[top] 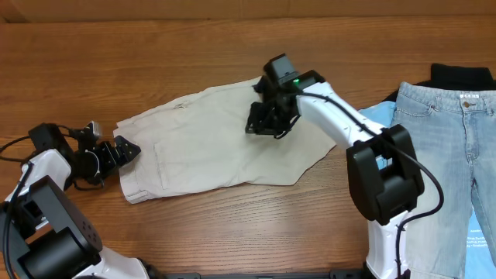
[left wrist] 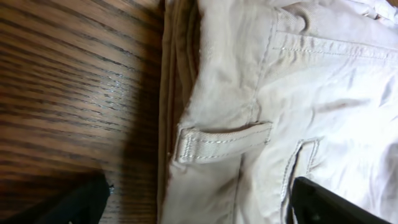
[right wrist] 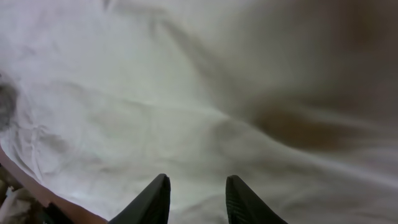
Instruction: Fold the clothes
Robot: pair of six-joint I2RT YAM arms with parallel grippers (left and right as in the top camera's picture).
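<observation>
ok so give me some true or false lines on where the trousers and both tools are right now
The beige trousers lie on the wooden table: true.
The right tool is clamped on a bunch of fabric: false, its jaws stand apart above the trousers, nothing between them.
The left tool sits wide open at the end with the belt loop: true.
Denim lies on top of the beige trousers: false, the jeans lie apart, at the table's right side.
</observation>
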